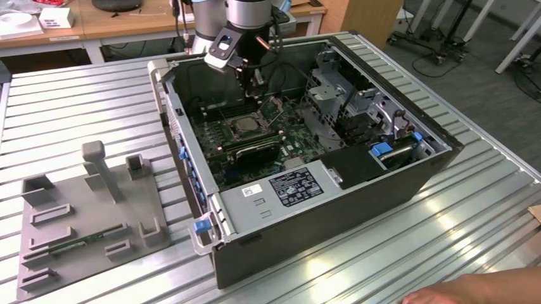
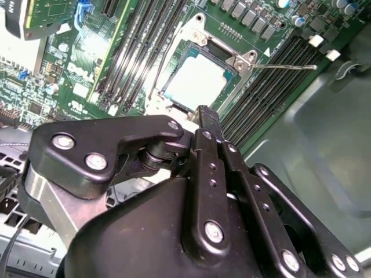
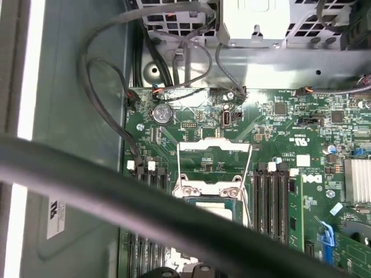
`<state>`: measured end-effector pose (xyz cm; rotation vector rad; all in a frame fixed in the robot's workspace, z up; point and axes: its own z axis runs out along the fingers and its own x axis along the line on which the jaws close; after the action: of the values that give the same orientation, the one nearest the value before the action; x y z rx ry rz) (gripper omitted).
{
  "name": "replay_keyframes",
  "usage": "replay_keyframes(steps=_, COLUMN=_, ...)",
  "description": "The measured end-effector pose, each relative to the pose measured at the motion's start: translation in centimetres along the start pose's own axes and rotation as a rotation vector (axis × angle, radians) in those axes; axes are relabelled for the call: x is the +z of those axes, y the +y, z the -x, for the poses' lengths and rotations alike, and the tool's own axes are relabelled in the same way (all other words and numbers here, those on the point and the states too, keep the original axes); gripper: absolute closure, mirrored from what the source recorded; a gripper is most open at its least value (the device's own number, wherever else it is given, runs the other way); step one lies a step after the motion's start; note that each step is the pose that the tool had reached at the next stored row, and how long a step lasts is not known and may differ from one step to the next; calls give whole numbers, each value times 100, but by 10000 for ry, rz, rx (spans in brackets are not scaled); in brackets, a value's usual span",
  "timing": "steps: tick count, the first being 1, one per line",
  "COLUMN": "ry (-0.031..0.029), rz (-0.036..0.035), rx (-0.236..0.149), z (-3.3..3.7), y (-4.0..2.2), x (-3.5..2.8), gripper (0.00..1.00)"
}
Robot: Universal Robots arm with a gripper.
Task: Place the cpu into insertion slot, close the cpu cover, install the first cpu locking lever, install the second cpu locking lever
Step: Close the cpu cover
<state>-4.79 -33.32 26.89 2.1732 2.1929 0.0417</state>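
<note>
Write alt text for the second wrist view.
The robot's black hand, shut, hangs over a green motherboard, its tip at the edge of the insertion slot, where the silvery cpu lies. A thin metal lever sticks out from the slot across black memory slots.

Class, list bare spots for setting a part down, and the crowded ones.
Free: ribbed metal table behind the grey fixture plate, and on the exterior view's right of the open black computer case. Crowded: inside it, around the gripper.
</note>
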Motion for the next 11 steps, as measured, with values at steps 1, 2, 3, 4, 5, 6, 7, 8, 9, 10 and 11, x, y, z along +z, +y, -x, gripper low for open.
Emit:
replay_keyframes(steps=1, ry=-1, rz=0, rx=0, z=0, y=1, x=-15, gripper=90)
replay_keyframes(steps=2, ry=0, rz=-1, rx=0, z=1, y=2, x=-28, gripper=90)
replay_keyframes(steps=3, ry=0, rz=0, rx=0, z=1, y=3, x=-42, gripper=90)
replay_keyframes(steps=4, ry=1, rz=1, rx=0, z=1, y=3, x=-57, gripper=90)
replay_keyframes(steps=5, ry=1, rz=0, rx=0, z=1, y=4, x=-70, gripper=90)
replay_keyframes(steps=6, ry=0, rz=0, rx=-1, z=1, y=5, x=-78, gripper=90)
replay_keyframes(steps=7, ry=1, rz=1, rx=0, z=1, y=5, x=-79, gripper=90)
replay_keyframes(steps=8, ry=2, rz=1, rx=0, z=1, y=5, x=-79, gripper=90)
replay_keyframes(steps=9, ry=2, rz=1, rx=-1, z=1, y=5, x=-79, gripper=90)
replay_keyframes(steps=10, ry=1, rz=1, rx=0, z=1, y=5, x=-79, gripper=90)
replay_keyframes(steps=11, ry=1, rz=0, rx=0, z=2, y=5, x=-80, gripper=90)
